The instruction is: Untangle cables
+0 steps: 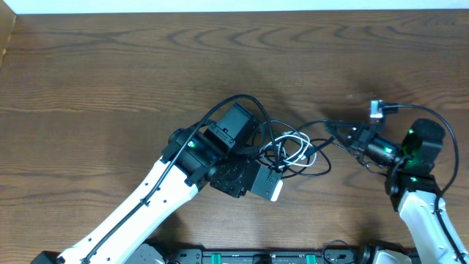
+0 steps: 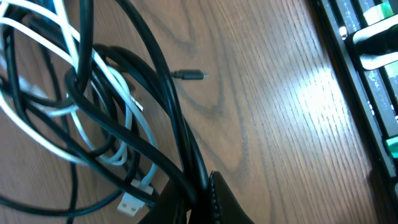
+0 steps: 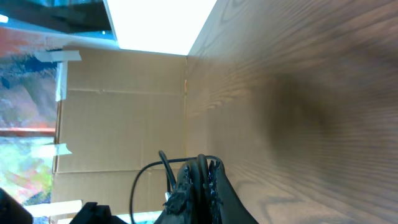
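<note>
Tangle: the black cords (image 1: 320, 163) and the white cord (image 1: 297, 149) hang knotted together above the desk (image 1: 146, 73), just toward 3 o'clock of its middle, between the two arms.
Left claw: the left claw (image 1: 265, 152) sits at the 9 o'clock edge of the knot. In the wrist view it (image 2: 210, 186) looks clenched, with black cords (image 2: 155, 81) running straight into its pads.
Right claw: the right claw (image 1: 337, 132), at the 3 o'clock side, is clenched on a black strand (image 3: 152, 165) that leads back toward the knot.
White cord: it (image 2: 118, 106) is threaded under and over several black loops, and its flat plug (image 2: 127, 202) lies at 6 o'clock of the bundle.
Loose end: one small black plug (image 2: 189, 75) is apart from the knot.
Done: judged from this, little is done beyond both arms having a grip on the cords.
Left: no cord is separated yet; the loops need drawing apart and the white cord needs freeing.
</note>
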Tool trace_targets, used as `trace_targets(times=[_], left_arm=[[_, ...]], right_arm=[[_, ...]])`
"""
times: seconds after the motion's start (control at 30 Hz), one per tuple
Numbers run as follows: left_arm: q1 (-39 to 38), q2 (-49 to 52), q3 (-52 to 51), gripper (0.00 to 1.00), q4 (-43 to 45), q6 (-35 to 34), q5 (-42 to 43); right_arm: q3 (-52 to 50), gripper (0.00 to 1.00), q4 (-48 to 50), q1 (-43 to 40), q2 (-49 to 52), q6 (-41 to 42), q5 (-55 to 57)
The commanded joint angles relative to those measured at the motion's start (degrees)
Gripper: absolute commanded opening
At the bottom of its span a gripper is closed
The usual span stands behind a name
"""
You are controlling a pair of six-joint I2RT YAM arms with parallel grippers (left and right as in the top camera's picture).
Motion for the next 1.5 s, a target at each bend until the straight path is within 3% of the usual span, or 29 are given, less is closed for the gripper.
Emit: trace_targets(times=[0.0,0.37,0.57,0.73,1.0,1.17,1.47], left_arm=[[0.96,-0.13,-0.11,0.07,-5.81,-0.52,-6.05],[3.34,-0.13,-0.11,0.08,-6.34,-0.50,-5.31],[3.34,-0.13,-0.11,0.07,-1.46,-0.50,-0.52],[3.32,-0.13,-0.11,0.07,7.10,-0.50,4.28],[3.32,-0.13,-0.11,0.08,17.03,-0.50,13.46],[3.32,-0.13,-0.11,0.07,19.61,-0.48,20.24],[3.32,-0.13,-0.11,0.08,27.30,-0.48,33.55]], right_arm=[[0.44,0.01,1.84,-7.39,0.02,-1.53,10.40],[0.44,0.01,8.20,-18.84,0.02,1.11,16.20],[0.44,0.01,6.78,-18.45,0.02,1.03,10.01],[0.42,0.12,1.77,-16.68,0.02,-1.62,4.72],[0.42,0.49,-6.97,-13.66,0.02,-14.91,0.28],[0.42,0.49,-11.52,-12.59,0.02,-15.34,1.03],[0.42,0.49,-18.29,-8.94,0.02,-6.62,2.51]])
